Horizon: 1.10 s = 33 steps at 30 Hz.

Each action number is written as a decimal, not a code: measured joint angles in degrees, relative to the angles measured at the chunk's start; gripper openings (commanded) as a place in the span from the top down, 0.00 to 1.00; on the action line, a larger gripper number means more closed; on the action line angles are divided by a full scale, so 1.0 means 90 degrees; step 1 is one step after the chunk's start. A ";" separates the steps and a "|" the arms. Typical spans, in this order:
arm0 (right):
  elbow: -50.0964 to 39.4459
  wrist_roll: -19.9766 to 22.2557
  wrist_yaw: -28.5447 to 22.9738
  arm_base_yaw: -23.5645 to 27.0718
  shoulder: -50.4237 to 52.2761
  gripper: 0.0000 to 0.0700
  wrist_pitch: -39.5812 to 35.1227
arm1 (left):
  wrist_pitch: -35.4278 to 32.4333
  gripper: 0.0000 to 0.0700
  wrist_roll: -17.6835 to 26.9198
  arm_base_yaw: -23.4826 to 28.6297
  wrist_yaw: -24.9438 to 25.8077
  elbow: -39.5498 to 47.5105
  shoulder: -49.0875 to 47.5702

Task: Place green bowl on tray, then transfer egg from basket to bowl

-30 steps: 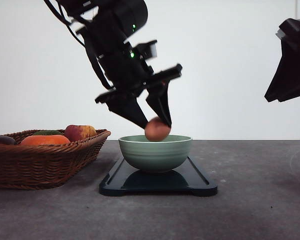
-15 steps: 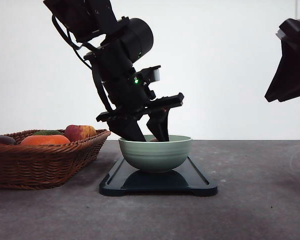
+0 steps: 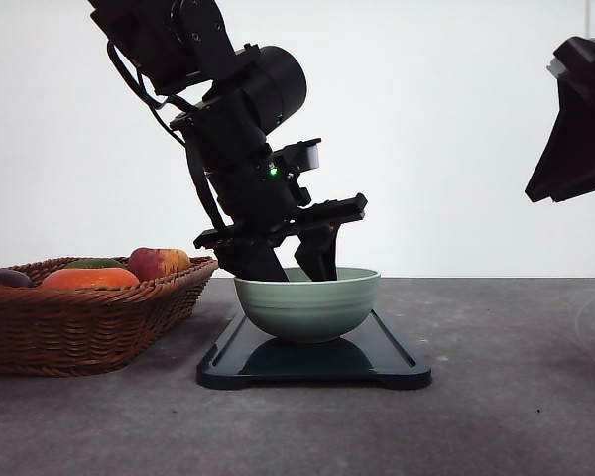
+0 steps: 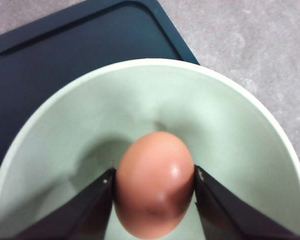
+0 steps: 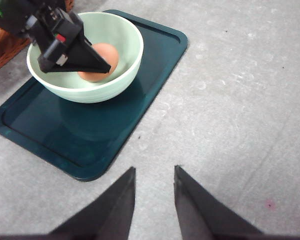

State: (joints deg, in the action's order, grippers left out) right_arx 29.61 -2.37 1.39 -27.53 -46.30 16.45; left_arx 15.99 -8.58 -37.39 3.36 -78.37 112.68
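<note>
**Produce, tabletop and backdrop**

A grey, faintly mottled tabletop spans the front view, with pale scuffs and small dark specks visible on it in the right wrist view. Behind it stands a plain white wall, meeting the table along a straight horizontal edge. At the left of the front view lies a heap of produce: a reddish-yellow apple sits highest, an orange rounded fruit or vegetable lies just beside it towards the left, a dark green item peeks up behind that, and a dark purplish piece rests at the far left edge.
</note>
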 measured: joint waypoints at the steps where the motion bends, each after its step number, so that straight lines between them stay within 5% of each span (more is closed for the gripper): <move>1: 0.0000 0.0000 0.0000 0.0000 0.0000 0.79 0.0000 | -0.0002 0.38 0.0000 0.0000 0.0000 0.0000 0.0000; 6: 0.0000 0.0000 0.0000 0.0000 0.0000 0.79 0.0000 | 0.0215 0.38 -0.0002 0.0000 -0.0001 -0.0037 -0.0006; 22: 0.0000 0.0000 0.0003 0.0000 0.0000 0.79 0.0000 | 0.2929 0.39 0.0101 0.0111 -0.0002 -0.1454 -0.1330; 33: 0.0000 0.0000 0.0007 0.0000 0.0000 0.79 -0.0002 | 0.1977 0.39 0.0192 0.0307 -0.0137 0.1000 -0.3588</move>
State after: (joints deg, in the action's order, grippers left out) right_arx 29.61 -2.37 1.45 -27.53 -46.30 16.43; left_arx 33.79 -6.85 -34.62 2.13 -69.37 80.40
